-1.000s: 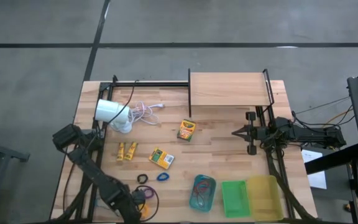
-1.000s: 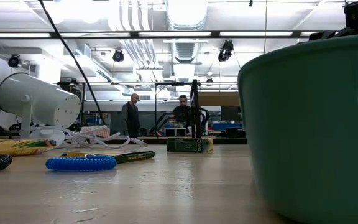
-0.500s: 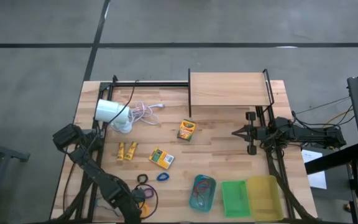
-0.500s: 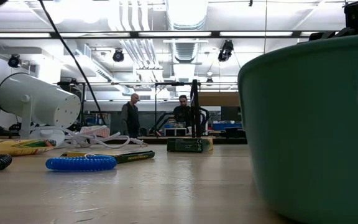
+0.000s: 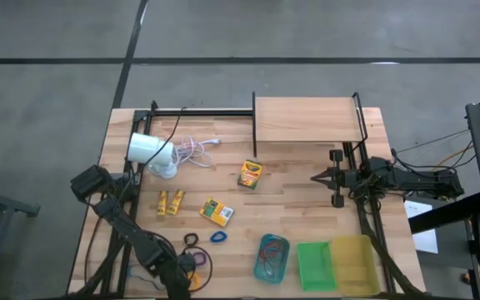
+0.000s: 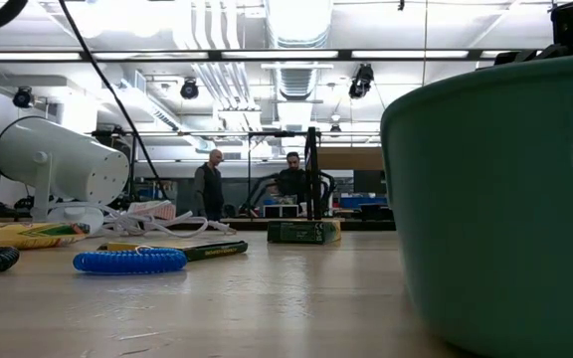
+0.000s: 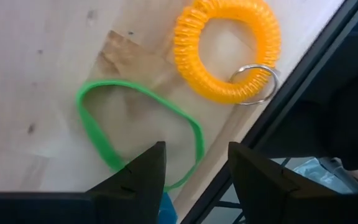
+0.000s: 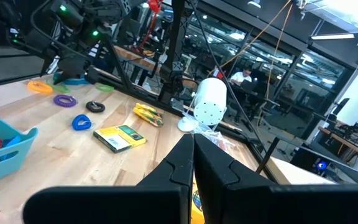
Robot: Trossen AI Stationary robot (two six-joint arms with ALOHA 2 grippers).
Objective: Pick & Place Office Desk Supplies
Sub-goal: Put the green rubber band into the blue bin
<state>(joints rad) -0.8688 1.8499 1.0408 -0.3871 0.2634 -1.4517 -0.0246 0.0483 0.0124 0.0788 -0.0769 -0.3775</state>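
My left gripper hangs open over the table's near left corner, pointing steeply down. Its fingers stand either side of the near end of a thin green loop, which lies flat; whether they touch it I cannot tell. An orange coil loop with a metal ring lies flat just beyond. Purple, black and blue loops, two crayon boxes and small yellow pieces lie on the wood. My right gripper waits shut at the right.
A white lamp with its cord lies at the far left. A wooden shelf stands at the back. Teal, green and yellow trays line the near right edge; the teal one holds loops. People stand in the room behind.
My left gripper has tipped a little over the near left corner, and its cable now shows at the low view's upper left. Nothing on the table has moved.
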